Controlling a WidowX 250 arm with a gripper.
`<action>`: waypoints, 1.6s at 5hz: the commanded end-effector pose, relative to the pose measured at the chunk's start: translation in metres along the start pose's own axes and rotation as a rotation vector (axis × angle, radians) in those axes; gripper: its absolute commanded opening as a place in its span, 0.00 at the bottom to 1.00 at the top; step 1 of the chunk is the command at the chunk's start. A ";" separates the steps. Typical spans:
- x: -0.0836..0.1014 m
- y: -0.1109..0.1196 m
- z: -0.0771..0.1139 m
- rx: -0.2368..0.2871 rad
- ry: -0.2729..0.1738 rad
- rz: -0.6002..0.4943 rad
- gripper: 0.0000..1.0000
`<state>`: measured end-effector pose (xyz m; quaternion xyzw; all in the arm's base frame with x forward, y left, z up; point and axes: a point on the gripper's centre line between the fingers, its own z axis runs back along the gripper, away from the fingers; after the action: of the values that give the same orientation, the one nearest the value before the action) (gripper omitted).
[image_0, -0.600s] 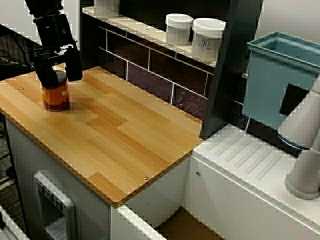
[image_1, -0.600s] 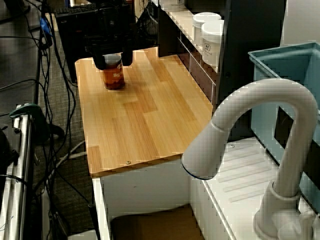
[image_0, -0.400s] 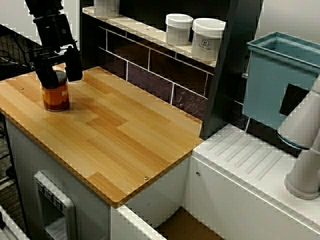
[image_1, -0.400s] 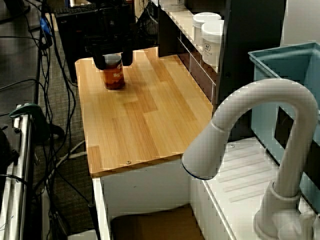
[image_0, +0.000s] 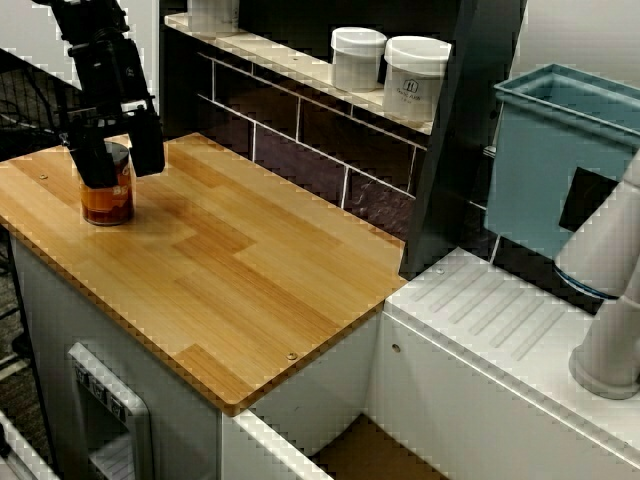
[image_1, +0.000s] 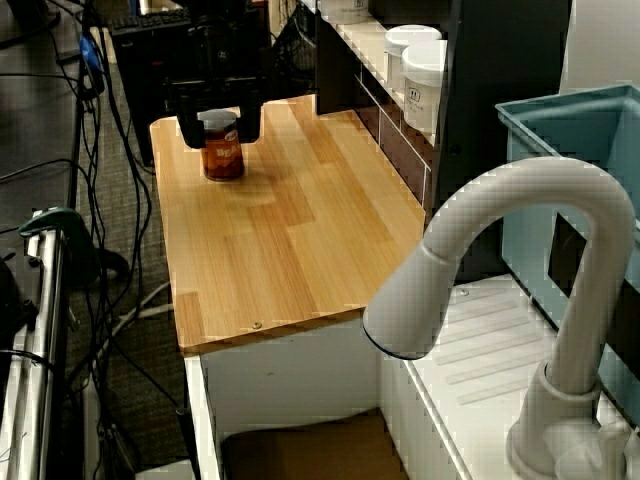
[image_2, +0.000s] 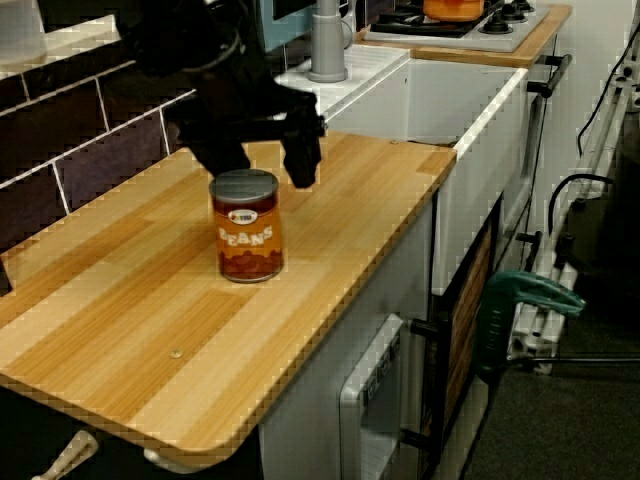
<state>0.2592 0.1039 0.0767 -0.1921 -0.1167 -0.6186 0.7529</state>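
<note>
A can of beans (image_0: 107, 192) (image_1: 222, 152) (image_2: 247, 228) with an orange label stands upright near the far left end of the wooden counter (image_0: 250, 270) (image_2: 120, 330). My black gripper (image_0: 120, 160) (image_1: 220, 125) (image_2: 265, 165) hangs over it, open, with one finger on each side of the can's top. In the view from the sink side there is a gap between the right finger (image_0: 148, 150) and the can. Nothing is held, and the can rests on the wood.
Two white jars (image_0: 358, 58) (image_0: 415, 78) stand on the shelf above the tiled back wall. A teal bin (image_0: 560, 160) and a white faucet (image_1: 500, 260) are at the sink end. Cables (image_1: 100, 200) and a green clamp (image_2: 525, 295) lie beside the counter.
The fingers have spread apart from the can's sides and sit slightly lower. The can stands a little further toward the counter's far left end than before.
</note>
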 end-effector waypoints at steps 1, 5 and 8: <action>0.023 -0.012 0.060 0.089 -0.043 0.041 1.00; -0.084 -0.008 0.118 0.300 0.024 0.340 1.00; -0.078 -0.026 0.096 0.397 0.112 0.779 1.00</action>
<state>0.2249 0.2136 0.1169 -0.0654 -0.0990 -0.2586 0.9587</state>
